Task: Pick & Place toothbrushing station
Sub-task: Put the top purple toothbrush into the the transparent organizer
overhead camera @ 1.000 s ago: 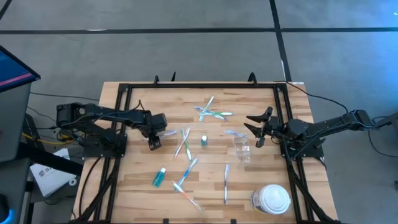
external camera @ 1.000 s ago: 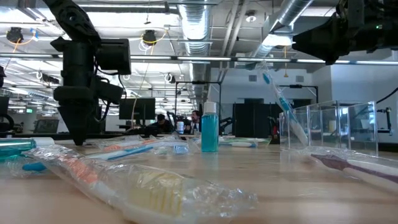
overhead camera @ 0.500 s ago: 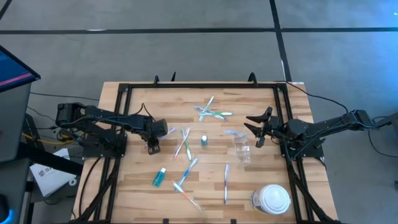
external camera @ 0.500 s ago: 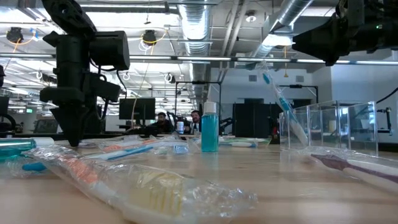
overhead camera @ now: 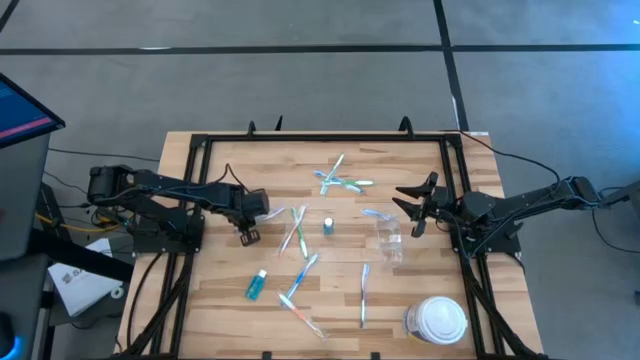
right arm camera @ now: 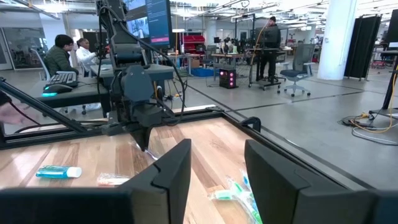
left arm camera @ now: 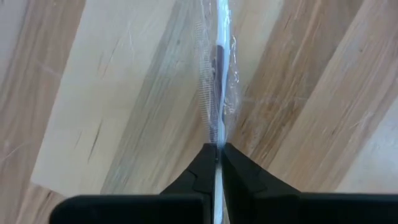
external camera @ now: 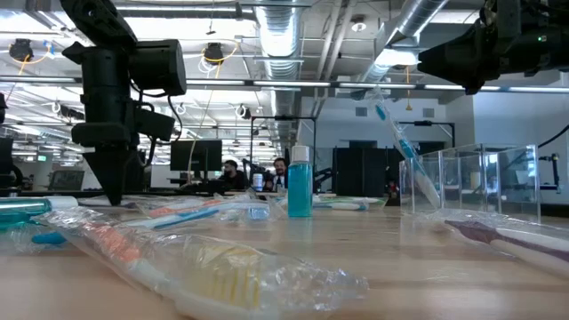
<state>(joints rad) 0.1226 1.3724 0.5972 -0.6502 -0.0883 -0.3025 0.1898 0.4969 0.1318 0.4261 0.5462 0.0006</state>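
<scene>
Now the left hand (overhead camera: 247,236) is down at the tabletop (overhead camera: 220,300), fingers pinched tight on a wrapped toothbrush (left arm camera: 219,106); the left wrist view shows the white handle in its clear wrapper running straight out from between the closed tips, lying flat on the wood. Landmark is the small teal bottle (overhead camera: 327,224) standing upright mid-tabletop. The left hand sits well to the left of it, with a pair of wrapped toothbrushes (overhead camera: 294,232) lying between the two. On the far side of the bottle a cluster of crossed brushes (overhead camera: 337,180) is spread out. Right of the bottle stands the clear plastic cup (overhead camera: 389,239), upright, and the right hand (overhead camera: 410,212) hovers just beyond it, above the wood, fingers parted and holding nothing. Toward the near edge from the bottle lie a teal tube (overhead camera: 257,286), more wrapped brushes (overhead camera: 297,290), and off at the near right corner the white lidded container (overhead camera: 437,320).
</scene>
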